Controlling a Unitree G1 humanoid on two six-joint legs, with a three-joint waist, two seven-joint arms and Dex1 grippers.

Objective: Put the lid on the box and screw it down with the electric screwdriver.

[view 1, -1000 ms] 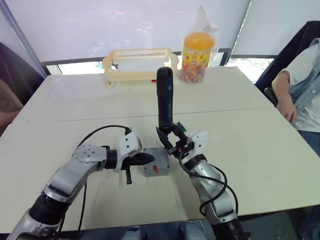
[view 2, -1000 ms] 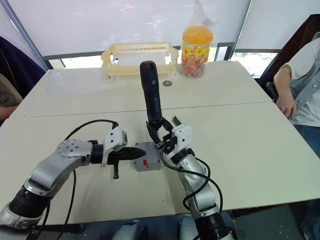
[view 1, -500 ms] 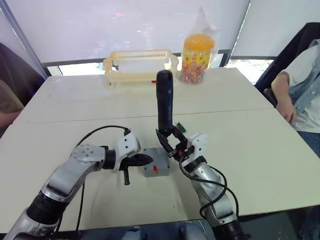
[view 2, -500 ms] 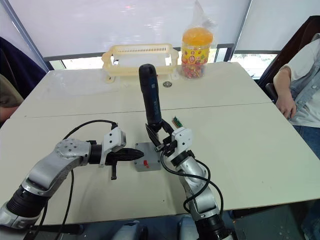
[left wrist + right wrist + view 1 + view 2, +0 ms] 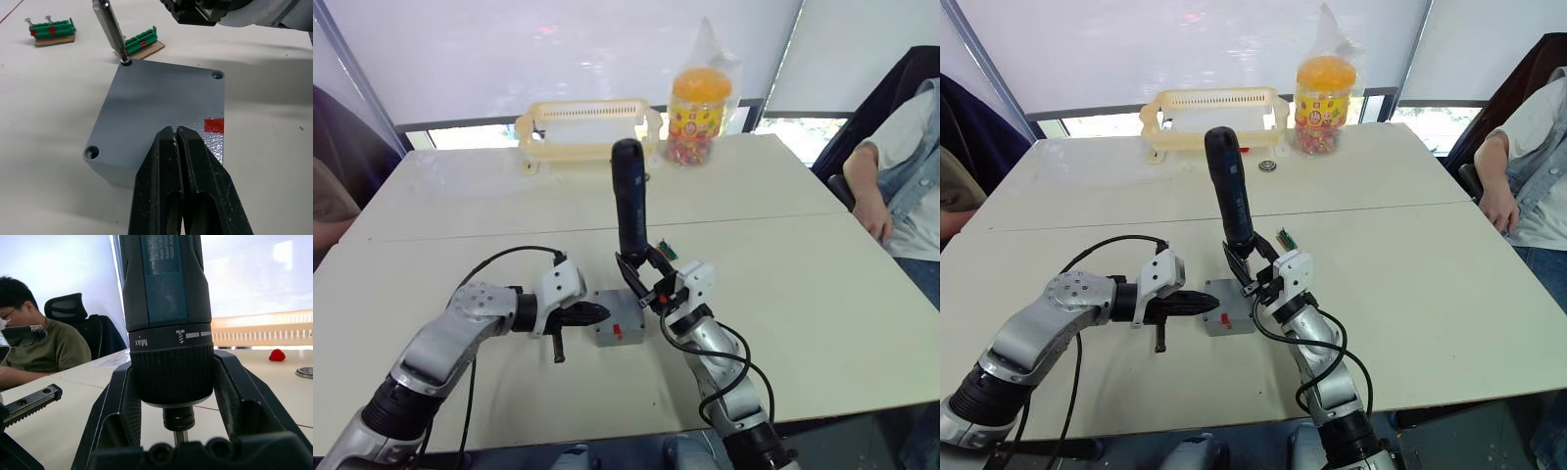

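The grey box [image 5: 619, 331] stands on the table between my arms, with the flat grey lid [image 5: 161, 98] lying on top of it and a red mark [image 5: 213, 125] on the lid. My right gripper [image 5: 642, 268] is shut on the electric screwdriver [image 5: 629, 201], which stands nearly upright. Its metal bit [image 5: 111, 29] sits in one far corner hole of the lid. My left gripper [image 5: 176, 129] is shut, and its fingertips lie over the lid's edge near the red mark.
Two green terminal pieces [image 5: 51, 33] [image 5: 144, 41] lie beyond the box. A yellow basket [image 5: 587, 127], a candy jar [image 5: 700, 103] and a small round disc [image 5: 1267, 164] stand at the table's far side. A person [image 5: 901, 176] sits at the right, another [image 5: 34, 342] at the left.
The screwdriver's top has leaned slightly to the left, and my right gripper has stayed in place. The left gripper has stayed at the box.
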